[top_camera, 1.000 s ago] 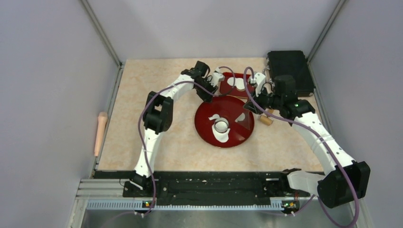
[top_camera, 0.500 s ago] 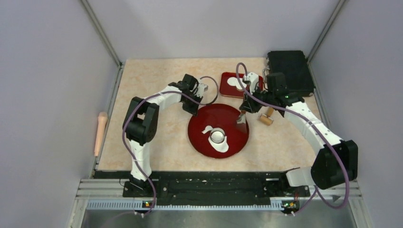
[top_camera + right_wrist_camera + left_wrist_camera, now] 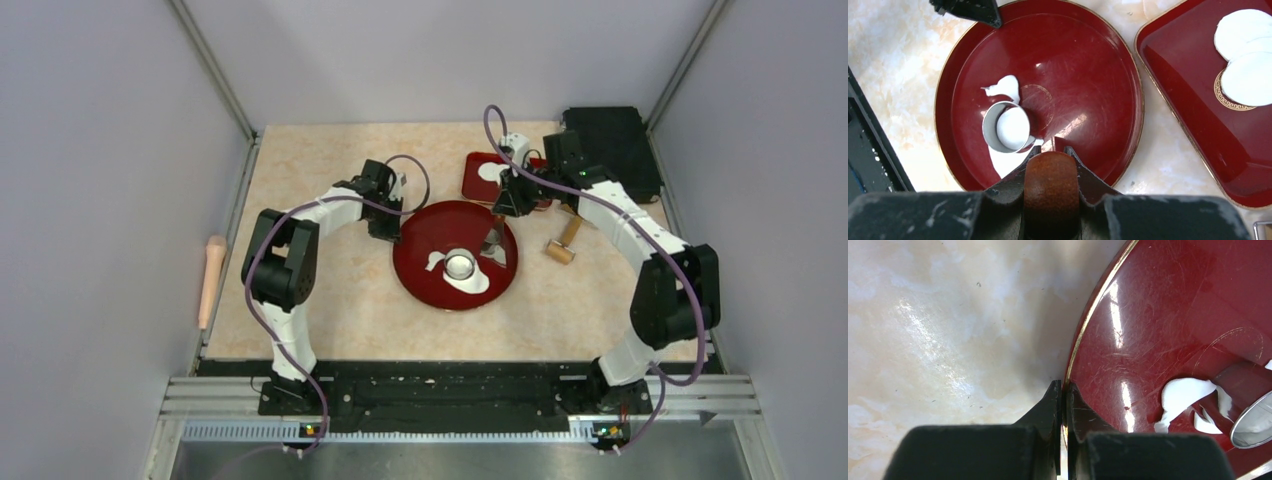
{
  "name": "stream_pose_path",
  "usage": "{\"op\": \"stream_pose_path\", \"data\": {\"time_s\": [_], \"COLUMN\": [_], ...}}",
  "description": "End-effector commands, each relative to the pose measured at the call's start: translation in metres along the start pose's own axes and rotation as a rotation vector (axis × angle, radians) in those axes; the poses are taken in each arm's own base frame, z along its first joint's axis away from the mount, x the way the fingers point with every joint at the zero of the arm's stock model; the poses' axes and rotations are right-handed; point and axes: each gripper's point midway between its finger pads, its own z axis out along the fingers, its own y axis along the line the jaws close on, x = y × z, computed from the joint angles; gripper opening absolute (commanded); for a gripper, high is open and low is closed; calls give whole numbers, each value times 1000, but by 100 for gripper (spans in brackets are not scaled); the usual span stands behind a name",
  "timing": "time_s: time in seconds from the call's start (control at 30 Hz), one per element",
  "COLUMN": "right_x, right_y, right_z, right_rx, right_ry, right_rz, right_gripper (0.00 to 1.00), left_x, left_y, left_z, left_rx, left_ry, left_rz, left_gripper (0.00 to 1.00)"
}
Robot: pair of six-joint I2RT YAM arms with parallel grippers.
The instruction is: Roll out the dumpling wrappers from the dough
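At the worktop's middle, the left end effector grips the red plate by its left rim, the right end effector hovers closed near the metal ring sitting on the ragged dough; the plate likely needs holding still.

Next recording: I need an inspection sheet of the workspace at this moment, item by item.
Surface: glossy marbled beige table.
Job's things: ragged dough under and around the metal ring on the round red plate; overlapping round wrappers on the square red tray.
Clutter: wooden roller right of the plate; peach stick by the left wall; black box at the far right.
Grippers: left gripper shut on the plate's rim; right gripper shut on a scraper's brown handle, over the plate.
Cables: purple cables along both arms.
Surroundings: grey walls; metal rails along the walls and front edge.
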Motion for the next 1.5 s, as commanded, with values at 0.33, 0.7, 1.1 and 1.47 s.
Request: {"op": "stream_pose_path", "data": {"time_s": [0.33, 0.7, 1.1, 1.47], "right_x": [-12, 13, 17, 22], "right_y": [-13, 18, 36, 51], "right_z": [17, 13, 10, 17], "right_rx": [-67, -146, -223, -316], "right_ry": [72, 201, 256, 312], "right_rz": [-22, -73, -49, 22], "right_gripper": [0, 0, 0, 0], "left_x": [35, 34, 33, 31], "left_y": [20, 20, 22, 23], "left_z": [8, 8, 6, 5], "left_rx": [-72, -64, -67, -77], "left_ry": [84, 79, 73, 61], "left_rz": [-61, -70, -76, -81], "left_gripper": [0, 0, 0, 0]}}
